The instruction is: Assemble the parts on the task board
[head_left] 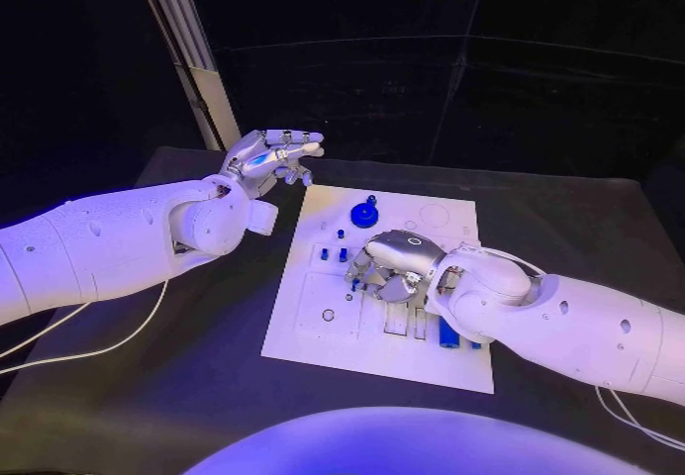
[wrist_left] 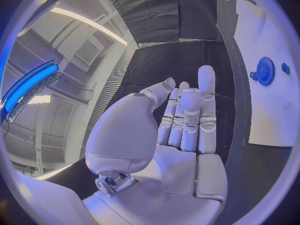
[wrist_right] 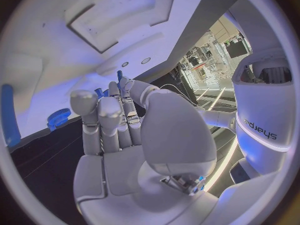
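Note:
The white task board lies in the middle of the black table. A blue gear stands near its far edge, with small blue pegs in front of it and long blue bars near its right edge. My right hand hovers low over the board's middle, fingers curled down. In the right wrist view the thumb and a finger of that hand pinch a thin blue peg. My left hand is raised beyond the board's far left corner, holding nothing, its fingers straight.
The left wrist view shows the gear and a small blue part on the board. The right wrist view shows the gear and a blue bar. A pale post stands behind the left hand. A white cable lies at the table's left.

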Robot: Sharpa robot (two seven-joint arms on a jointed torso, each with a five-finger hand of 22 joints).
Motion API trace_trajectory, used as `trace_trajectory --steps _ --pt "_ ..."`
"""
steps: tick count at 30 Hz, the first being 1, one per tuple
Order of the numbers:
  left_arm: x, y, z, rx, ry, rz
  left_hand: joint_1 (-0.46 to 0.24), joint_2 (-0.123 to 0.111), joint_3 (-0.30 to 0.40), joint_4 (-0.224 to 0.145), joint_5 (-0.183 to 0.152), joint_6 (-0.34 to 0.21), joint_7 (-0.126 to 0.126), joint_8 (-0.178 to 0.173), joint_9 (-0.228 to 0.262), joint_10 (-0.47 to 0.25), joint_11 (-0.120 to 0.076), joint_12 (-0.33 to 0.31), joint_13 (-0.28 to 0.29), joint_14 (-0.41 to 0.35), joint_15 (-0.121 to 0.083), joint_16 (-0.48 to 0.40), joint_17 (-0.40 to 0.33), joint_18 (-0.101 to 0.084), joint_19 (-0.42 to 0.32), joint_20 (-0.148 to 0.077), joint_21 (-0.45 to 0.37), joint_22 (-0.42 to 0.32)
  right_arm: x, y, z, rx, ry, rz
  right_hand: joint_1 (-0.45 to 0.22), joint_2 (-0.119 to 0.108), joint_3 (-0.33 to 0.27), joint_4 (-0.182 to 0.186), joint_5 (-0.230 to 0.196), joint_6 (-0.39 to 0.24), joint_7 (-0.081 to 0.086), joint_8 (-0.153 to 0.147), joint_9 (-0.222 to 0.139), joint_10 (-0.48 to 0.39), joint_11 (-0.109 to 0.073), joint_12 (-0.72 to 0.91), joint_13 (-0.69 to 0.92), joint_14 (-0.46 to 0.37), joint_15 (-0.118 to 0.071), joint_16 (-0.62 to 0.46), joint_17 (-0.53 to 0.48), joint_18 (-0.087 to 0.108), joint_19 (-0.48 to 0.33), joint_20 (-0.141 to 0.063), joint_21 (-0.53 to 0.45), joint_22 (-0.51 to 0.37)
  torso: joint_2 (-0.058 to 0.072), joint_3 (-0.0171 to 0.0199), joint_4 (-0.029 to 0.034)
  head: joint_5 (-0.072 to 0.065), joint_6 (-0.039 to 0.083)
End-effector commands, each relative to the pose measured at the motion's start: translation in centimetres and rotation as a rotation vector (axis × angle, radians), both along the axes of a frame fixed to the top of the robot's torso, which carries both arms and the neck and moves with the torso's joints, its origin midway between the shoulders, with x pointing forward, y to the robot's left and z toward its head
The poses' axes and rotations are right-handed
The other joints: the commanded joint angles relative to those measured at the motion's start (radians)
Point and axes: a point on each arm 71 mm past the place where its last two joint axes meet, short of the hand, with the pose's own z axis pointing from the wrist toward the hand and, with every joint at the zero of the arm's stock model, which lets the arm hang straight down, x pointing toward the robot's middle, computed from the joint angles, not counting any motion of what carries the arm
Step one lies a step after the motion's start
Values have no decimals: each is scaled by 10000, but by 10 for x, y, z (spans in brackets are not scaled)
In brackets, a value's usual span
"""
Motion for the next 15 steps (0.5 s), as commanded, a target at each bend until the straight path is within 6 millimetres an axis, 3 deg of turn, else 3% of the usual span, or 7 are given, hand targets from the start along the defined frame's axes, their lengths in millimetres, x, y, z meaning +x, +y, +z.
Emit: trace_trajectory --steps 1,15 --pt "0 -2 1 -100 -19 -105 95 19 -17 -57 -6 -41 -18 55 -11 -80 -8 32 13 -100 1 -67 -11 139 -35 -6 -53 -13 -2 3 0 -93 -80 215 -53 40 -58 -23 55 9 46 -60 -14 29 -3 11 18 42 3 63 14 -180 -57 20 74 15 -7 2 8 33 -31" --pt "1 -1 1 -85 8 -108 93 20 -34 -62 -11 -57 -11 51 -15 -98 -3 42 11 -106 4 -72 -24 138 -34 -6 -62 -19 -4 7 -1 -136 -10 399 -46 54 -64 -31 77 8 42 -58 -14 30 -6 11 20 43 0 71 18 -178 -63 20 81 19 -13 22 -2 92 -122"
